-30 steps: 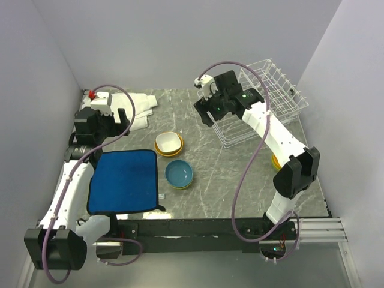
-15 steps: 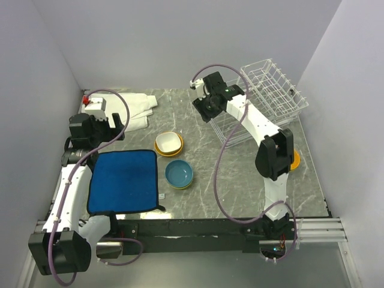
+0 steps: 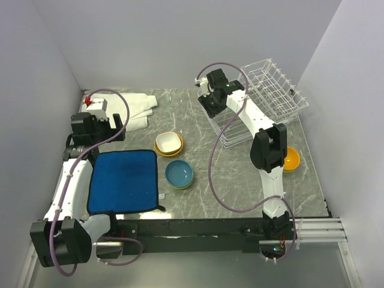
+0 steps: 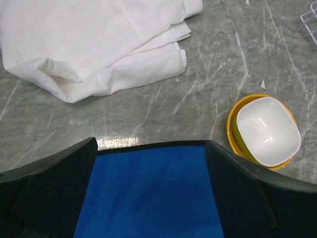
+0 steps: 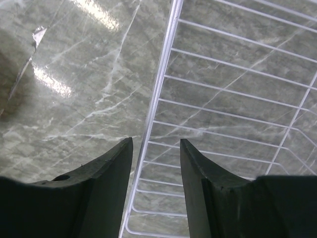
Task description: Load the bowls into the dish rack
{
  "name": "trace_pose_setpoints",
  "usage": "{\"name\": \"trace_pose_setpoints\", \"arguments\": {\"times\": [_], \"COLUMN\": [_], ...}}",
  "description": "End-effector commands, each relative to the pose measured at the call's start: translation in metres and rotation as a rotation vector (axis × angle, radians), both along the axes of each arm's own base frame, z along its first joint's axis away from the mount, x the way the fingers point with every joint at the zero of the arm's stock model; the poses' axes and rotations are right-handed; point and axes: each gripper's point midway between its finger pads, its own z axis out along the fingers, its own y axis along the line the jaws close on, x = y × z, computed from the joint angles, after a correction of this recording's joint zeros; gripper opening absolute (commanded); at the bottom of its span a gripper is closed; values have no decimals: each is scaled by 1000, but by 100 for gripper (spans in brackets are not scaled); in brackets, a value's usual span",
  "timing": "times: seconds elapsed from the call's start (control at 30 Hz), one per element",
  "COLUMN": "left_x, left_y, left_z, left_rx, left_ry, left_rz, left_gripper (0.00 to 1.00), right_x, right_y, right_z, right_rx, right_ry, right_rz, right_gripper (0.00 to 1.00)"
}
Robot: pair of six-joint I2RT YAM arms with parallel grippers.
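A white-inside bowl (image 3: 169, 143) nests in a yellow-orange one at the table's middle; it also shows in the left wrist view (image 4: 267, 130). A blue bowl (image 3: 179, 173) stacked on a yellow-green one sits just nearer. An orange bowl (image 3: 289, 159) lies at the right, partly behind the right arm. The white wire dish rack (image 3: 267, 96) stands at the back right. My right gripper (image 3: 211, 108) (image 5: 156, 144) is open and empty above the rack's left edge, with a rim wire (image 5: 161, 99) below between its fingers. My left gripper (image 3: 90, 135) (image 4: 149, 148) is wide open and empty over the blue mat's far edge.
A blue cloth mat (image 3: 125, 180) (image 4: 148, 193) lies at the front left. A folded white cloth (image 3: 141, 108) (image 4: 99, 44) lies at the back left. Walls close in the table on the left, back and right.
The right arm has folded, its elbow swinging in, and its gripper has shifted slightly right over the rack's edge. The orange bowl is now more exposed. The left gripper has barely moved.
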Motion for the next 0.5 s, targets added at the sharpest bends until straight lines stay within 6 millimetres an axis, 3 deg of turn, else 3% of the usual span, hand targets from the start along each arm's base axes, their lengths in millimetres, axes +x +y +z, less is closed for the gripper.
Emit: {"name": "trace_pose_setpoints", "arguments": {"times": [0.0,0.23,0.47], "left_x": [9,10,7], "left_y": [-3,-6,-6], "left_z": [14,12,11], "left_rx": [-18,-33,-33], "left_ry": [-47,-44,-43], "left_rz": [-18,-26,-26], "left_gripper": [97,97,97], "right_x": [-1,-8,-14], "right_y": [-4,-9,-11], "right_z": [-1,-7,-10], "right_rx": [-36,-57,-76], "right_ry": [6,27,44], "right_rz": [8,24,55], "right_gripper": [49,39,34]}}
